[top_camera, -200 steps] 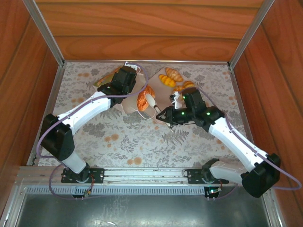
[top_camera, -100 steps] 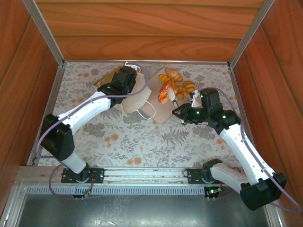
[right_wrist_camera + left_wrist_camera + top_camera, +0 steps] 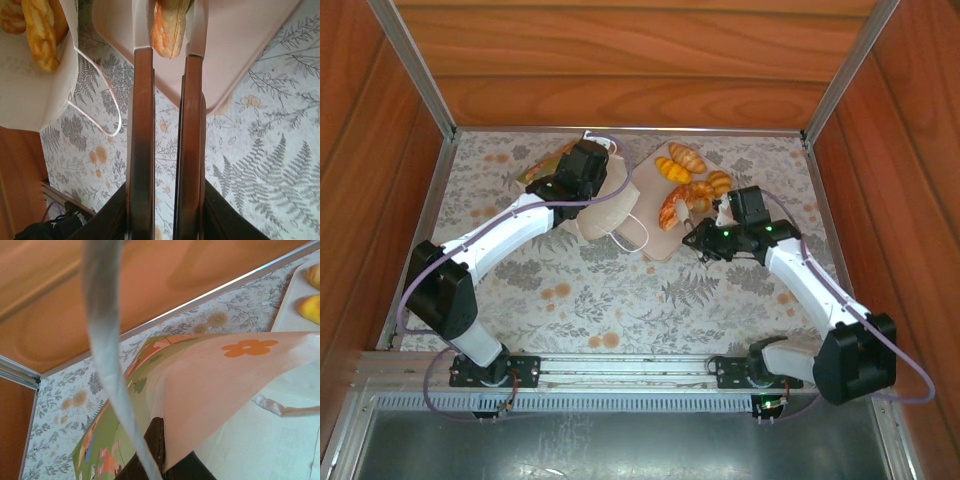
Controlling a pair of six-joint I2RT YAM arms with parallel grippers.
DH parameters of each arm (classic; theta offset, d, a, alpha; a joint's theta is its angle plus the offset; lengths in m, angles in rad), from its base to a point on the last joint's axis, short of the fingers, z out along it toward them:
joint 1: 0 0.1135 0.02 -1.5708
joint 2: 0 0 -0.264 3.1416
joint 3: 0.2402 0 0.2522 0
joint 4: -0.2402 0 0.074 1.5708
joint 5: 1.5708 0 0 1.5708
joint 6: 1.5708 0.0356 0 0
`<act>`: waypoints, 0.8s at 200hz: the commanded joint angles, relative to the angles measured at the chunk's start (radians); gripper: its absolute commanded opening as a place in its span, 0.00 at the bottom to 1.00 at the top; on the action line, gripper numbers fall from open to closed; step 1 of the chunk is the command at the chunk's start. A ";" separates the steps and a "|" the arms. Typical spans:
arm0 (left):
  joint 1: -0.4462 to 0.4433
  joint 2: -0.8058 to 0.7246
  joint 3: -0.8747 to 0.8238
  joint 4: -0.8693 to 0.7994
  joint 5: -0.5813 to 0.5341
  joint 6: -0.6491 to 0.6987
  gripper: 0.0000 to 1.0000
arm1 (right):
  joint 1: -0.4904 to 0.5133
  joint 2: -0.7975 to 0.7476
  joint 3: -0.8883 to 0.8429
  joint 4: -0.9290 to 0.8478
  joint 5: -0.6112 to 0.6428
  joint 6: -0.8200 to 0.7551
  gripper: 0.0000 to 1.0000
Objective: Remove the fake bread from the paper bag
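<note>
The paper bag [image 3: 607,212] lies on its side left of centre, its mouth toward the pink tray [image 3: 663,241]. My left gripper [image 3: 582,180] is shut on the bag's upper edge [image 3: 210,390], the paper pinched between its dark jaws. My right gripper [image 3: 689,242] is shut on one piece of fake bread [image 3: 671,206], a glossy orange roll [image 3: 167,27] held between the white fingertips [image 3: 141,25] over the tray [image 3: 240,45]. More fake bread [image 3: 41,31] shows in the bag's mouth [image 3: 35,85]. Several pieces [image 3: 686,158] lie on the tray.
The bag's white cord handle [image 3: 633,236] loops onto the floral tablecloth [image 3: 620,300] beside the tray's near corner. Another cord [image 3: 102,340] hangs blurred across the left wrist view. Wooden walls with metal rails [image 3: 620,130] close in the table on three sides.
My right gripper has carried the orange roll from the bag's mouth rightward to above the tray. The left gripper and the bag have stayed put.
</note>
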 commanded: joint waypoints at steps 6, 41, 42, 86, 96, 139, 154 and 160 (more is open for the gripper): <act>-0.006 -0.012 0.000 -0.015 -0.011 -0.006 0.00 | -0.015 0.062 0.021 0.111 -0.046 -0.035 0.32; -0.006 -0.013 -0.002 -0.015 -0.011 -0.003 0.00 | -0.028 0.146 0.037 0.160 -0.074 -0.035 0.33; -0.006 -0.013 -0.001 -0.014 -0.011 -0.003 0.00 | -0.029 0.148 0.038 0.162 -0.073 -0.035 0.33; -0.006 -0.011 0.005 -0.015 -0.008 0.002 0.00 | -0.059 0.238 0.042 0.207 -0.129 -0.026 0.34; -0.006 -0.010 0.005 -0.015 -0.007 0.002 0.00 | -0.067 0.255 0.042 0.210 -0.141 -0.021 0.35; -0.005 -0.010 0.010 -0.014 -0.006 0.005 0.00 | -0.087 0.262 0.013 0.207 -0.163 0.015 0.36; -0.006 -0.012 0.011 -0.015 -0.005 0.005 0.00 | -0.086 0.243 -0.011 0.207 -0.168 0.036 0.36; -0.006 -0.012 0.011 -0.014 -0.005 0.005 0.00 | -0.087 0.231 -0.022 0.207 -0.168 0.045 0.36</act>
